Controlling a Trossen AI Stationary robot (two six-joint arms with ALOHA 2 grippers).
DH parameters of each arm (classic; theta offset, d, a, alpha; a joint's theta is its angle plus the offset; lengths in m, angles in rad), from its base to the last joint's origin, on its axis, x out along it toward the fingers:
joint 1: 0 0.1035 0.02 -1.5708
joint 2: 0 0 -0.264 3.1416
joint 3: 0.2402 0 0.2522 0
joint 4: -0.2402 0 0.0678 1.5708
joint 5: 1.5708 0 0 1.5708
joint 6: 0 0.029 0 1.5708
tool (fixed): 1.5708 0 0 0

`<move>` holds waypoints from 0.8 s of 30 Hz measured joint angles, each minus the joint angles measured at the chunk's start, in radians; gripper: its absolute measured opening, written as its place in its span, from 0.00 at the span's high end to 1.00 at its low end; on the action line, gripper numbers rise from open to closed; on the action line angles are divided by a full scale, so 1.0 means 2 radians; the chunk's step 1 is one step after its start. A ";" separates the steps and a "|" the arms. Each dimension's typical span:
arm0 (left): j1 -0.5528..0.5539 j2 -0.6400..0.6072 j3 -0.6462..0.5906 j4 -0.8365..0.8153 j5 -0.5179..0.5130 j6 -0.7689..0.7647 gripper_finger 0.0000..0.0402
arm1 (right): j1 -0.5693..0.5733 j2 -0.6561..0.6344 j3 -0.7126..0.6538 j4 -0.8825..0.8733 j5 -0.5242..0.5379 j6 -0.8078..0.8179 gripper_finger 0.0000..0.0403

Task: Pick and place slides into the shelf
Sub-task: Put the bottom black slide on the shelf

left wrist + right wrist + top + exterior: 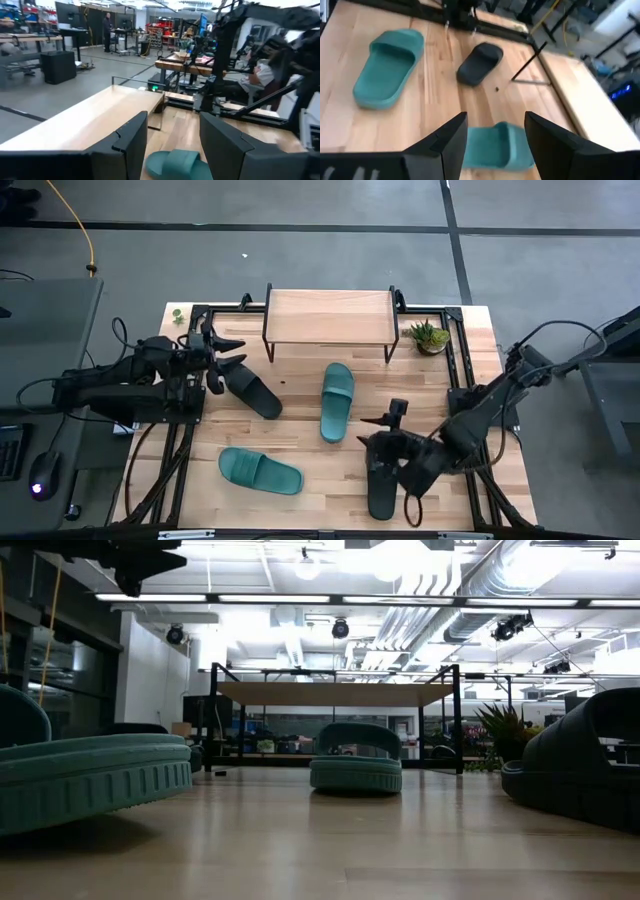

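Nearest the low camera lies the near teal slide [90, 780], filling the left of that view. From above it sits well in front of the shelf [330, 317] and off toward its left end, lying crosswise on the wooden table [300, 435].

At the left of the table, the left gripper [232, 352] hangs just off the shelf's left front corner, pointing toward the shelf. Its fingers [125, 142] stand well apart with nothing between them. Just beside it, in front of the shelf's left leg, lies the left black slide [250, 390], turned on a slant.

Next comes the middle teal slide [337, 400], directly in front of the shelf's middle and pointing roughly toward it. It rests flat on the table, close to the shelf but clear of it. All four slides are on the table, and the shelf's plank top is bare.

Farther right, the right gripper [380, 423] is in front of the shelf's right end, over the shelf-side end of the right black slide [382, 485]. Its fingers [447, 137] are also spread and hold nothing; it is well above that slide, not touching it.

A small potted plant [430, 336] stands just beside the shelf's right end.
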 joint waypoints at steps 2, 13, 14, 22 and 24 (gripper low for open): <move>0.000 0.000 0.003 0.000 -0.011 0.000 0.59 | 0.006 0.022 0.024 -0.047 -0.010 0.045 0.53; 0.000 0.000 0.006 0.000 -0.029 0.009 0.59 | 0.027 0.142 0.161 -0.205 -0.078 0.186 0.53; 0.000 0.000 0.006 0.000 -0.029 0.009 0.59 | 0.027 0.151 0.174 -0.216 -0.085 0.194 0.53; 0.000 0.000 0.006 -0.026 -0.029 -0.013 0.59 | 0.033 0.213 0.232 -0.282 -0.150 0.278 0.53; 0.000 0.000 0.006 -0.042 -0.029 -0.025 0.59 | 0.035 0.220 0.234 -0.293 -0.168 0.303 0.53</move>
